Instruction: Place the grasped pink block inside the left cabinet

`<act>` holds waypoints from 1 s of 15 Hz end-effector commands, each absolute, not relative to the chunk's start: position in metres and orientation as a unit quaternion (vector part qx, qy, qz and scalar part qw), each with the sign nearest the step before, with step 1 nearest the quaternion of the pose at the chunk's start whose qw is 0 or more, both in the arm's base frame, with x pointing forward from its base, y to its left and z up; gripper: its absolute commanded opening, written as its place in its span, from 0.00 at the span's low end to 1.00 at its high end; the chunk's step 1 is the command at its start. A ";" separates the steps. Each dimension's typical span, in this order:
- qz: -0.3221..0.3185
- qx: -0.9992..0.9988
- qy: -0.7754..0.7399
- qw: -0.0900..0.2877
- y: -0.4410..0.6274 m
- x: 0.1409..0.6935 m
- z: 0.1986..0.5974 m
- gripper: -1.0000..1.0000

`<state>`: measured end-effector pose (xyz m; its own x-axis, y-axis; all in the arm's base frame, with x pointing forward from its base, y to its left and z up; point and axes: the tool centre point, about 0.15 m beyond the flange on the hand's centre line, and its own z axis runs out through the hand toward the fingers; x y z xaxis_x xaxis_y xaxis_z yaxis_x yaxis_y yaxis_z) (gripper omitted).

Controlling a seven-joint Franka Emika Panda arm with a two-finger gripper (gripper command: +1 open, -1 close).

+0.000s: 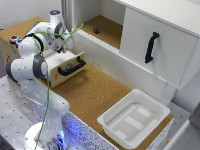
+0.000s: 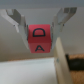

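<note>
- Claw (image 2: 40, 31) is pinching the block (image 2: 40, 39): in the wrist view a finger (image 2: 16, 21) presses each side of the pink cube, whose faces read "D" and "A". You have it, but only the upper half sits between the pads, so the hold looks shallow.
- In the exterior view, your claw (image 1: 61, 48) hangs just above the open wooden drawer (image 1: 64, 64), at the exterior view's left. The block itself is just a small pink patch there.
- The cabinet (image 1: 107, 27), the open white-walled bay with the cork floor, lies well apart from the claw, toward the exterior view's right and farther back.
- Risk one: you release early. The drawer mouth is right under the claw, so a slip here drops the block into the wrong box.
- Risk two: you swing across too low. The cabinet has a white front lip (image 1: 100, 44), and the block hangs below the fingertips, so it would strike first and could be knocked out of a shallow grip.
- Risk three: you enter too high or too wide. The bay's side walls and roof are close, and the wrist could catch them.
- Risk four: a small dark object (image 1: 96, 30) already sits on the cabinet floor. Set down on it and the block may tip or roll.
- Risk five: you let go from height. A light cube on cork could bounce out toward the lip.
</note>
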<state>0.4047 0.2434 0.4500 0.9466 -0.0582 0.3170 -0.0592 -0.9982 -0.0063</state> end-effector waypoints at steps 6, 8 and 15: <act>0.153 0.987 -0.007 0.050 0.173 0.572 0.496 0.00; 0.150 0.987 0.003 0.048 0.169 0.603 0.485 0.00; 0.184 0.982 -0.007 0.043 0.160 0.665 0.466 0.00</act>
<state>0.6064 0.1577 0.4718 0.9210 -0.0042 0.3896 -0.0108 -0.9998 0.0147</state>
